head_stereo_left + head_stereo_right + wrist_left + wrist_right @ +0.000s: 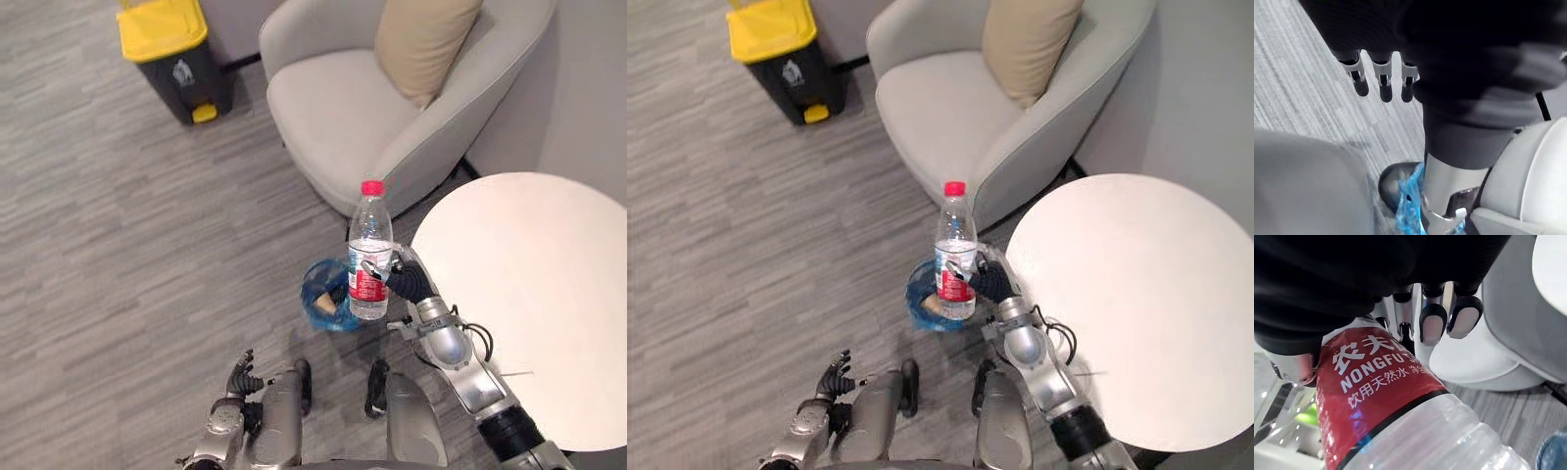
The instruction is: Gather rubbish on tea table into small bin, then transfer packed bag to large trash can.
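Just off the left edge of the round white surface [549, 294], out over the floor, the right hand [402, 279] holds one clear plastic bottle [369, 257] upright. Its fingers [1432, 328] and thumb are curled round the red label band. The bottle has one red cap on top (whether there is any water inside I cannot tell).

Beneath the bottle, one small bin [313, 279] stands on the grey floor, lined with one blue bag [1409, 205]. It is near the surface's left edge but apart from it. The bottle's base shows over the bin's opening, and how high above the rim it sits cannot be told. One pale brown scrap [323, 305] lies inside the bag, too small to tell what it is.

The left hand [238, 377] hangs low at the robot's side, well apart from the bin. Its fingers [1382, 78] are loose, nearly straight, and hold nothing.

Beyond the bin stands one light grey armchair [343, 117], close to the surface's far left edge. One beige cushion [426, 39] leans against its back. Farther off across the floor, a short gap to the left of the armchair, stands one large black trash can [176, 59] with a yellow lid (shut) and a yellow pedal at its foot.
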Robot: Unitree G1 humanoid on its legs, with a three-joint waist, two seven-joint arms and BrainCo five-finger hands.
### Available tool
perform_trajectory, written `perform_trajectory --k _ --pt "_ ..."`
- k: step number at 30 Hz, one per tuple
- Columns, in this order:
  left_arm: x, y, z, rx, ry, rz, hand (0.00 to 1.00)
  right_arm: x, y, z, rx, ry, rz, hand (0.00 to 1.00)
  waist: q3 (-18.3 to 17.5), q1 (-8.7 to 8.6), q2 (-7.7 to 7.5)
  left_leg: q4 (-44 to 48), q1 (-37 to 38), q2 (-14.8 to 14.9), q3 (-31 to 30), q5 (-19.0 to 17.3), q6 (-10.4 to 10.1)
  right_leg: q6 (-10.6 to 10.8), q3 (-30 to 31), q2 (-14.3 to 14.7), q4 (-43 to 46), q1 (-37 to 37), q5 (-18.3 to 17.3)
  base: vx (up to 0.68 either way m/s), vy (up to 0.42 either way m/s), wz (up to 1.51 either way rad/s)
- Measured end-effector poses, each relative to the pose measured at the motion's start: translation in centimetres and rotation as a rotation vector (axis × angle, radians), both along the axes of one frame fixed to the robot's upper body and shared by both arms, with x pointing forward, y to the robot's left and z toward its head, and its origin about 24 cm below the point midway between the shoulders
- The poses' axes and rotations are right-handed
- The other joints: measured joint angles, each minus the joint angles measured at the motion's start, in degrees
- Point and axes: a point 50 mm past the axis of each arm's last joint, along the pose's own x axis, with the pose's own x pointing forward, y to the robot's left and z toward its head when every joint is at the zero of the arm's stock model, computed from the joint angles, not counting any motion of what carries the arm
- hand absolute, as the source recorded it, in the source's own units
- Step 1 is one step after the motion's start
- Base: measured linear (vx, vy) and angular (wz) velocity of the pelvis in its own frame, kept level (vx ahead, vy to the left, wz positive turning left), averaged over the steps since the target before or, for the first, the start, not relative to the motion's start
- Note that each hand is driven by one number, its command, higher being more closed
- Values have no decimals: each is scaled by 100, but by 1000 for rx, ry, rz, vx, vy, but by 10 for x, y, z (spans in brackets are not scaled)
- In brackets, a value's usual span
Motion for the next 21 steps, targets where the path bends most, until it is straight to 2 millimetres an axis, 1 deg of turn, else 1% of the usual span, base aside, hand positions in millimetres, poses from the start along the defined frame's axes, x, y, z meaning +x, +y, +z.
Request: perform_trajectory --k 1,3,5,6,7,8,10,12,13,14,17,19,21 --pt "2 6 2 11 -7 19 0 4 2 6 -25 -22 21 100 170 -14 28 41 -133 6 -11 30 -30 -11 -96 -48 66 -68 -6 -187 -61 41" --pt "0 12 2 21 1 42 0 10 3 12 -52 -45 40 100 240 2 26 57 -365 -2 -13 68 -36 -27 -147 -124 160 -308 -14 -145 -47 29" --pt "-1 14 2 17 -2 55 0 21 2 18 -81 -61 37 100 260 21 33 95 -737 -6 -13 220 -24 -33 -224 -197 266 -664 25 -86 -28 21" --pt "0 14 2 16 -4 56 0 24 2 19 -91 -61 32 100 264 29 37 120 -845 -4 -15 228 -23 -46 -241 -207 291 -752 32 -62 -28 17" --pt "3 14 3 13 -12 57 0 31 -2 20 -118 -60 21 100 295 102 45 168 -1009 2 -12 289 -9 -75 -241 -217 350 -912 46 -28 -18 8" --pt "4 13 4 11 -15 58 0 38 -4 23 -146 -61 11 100 343 138 56 262 -1160 17 -17 324 -3 -104 -253 -219 403 -1042 62 -20 -14 4" --pt "5 14 5 15 -22 67 0 48 -4 29 -185 -75 10 100 365 149 62 413 -1451 26 -33 332 15 -130 -266 -235 513 -1286 73 -12 1 5" --pt "12 13 7 9 -36 80 0 56 -4 37 -210 -94 2 100 382 191 76 615 -1768 53 -36 317 43 -136 -272 -247 652 -1555 68 -5 4 2" --pt "18 11 10 6 -53 76 0 59 -5 41 -214 -104 -12 100 396 264 81 693 -1955 54 -39 310 53 -141 -279 -268 735 -1731 64 -15 18 5" --pt "26 10 15 3 -76 71 0 63 -5 45 -216 -117 -24 100 462 282 79 764 -2087 47 -40 308 57 -155 -289 -301 808 -1844 51 -23 22 9" --pt "37 8 22 -15 -117 95 0 67 -2 53 -210 -146 -30 100 500 290 87 985 -2470 44 -74 266 111 -179 -332 -358 1003 -2163 1 -38 12 11" --pt "50 4 31 -29 -164 98 0 70 1 62 -197 -186 -45 100 505 289 87 1139 -2905 88 -19 222 122 -189 -367 -431 1190 -2557 -26 -53 -7 16" --pt "58 4 38 -41 -208 124 0 73 5 69 -189 -208 -59 100 507 296 85 1247 -3195 101 -14 256 132 -185 -377 -461 1309 -2830 -29 -44 -3 10"
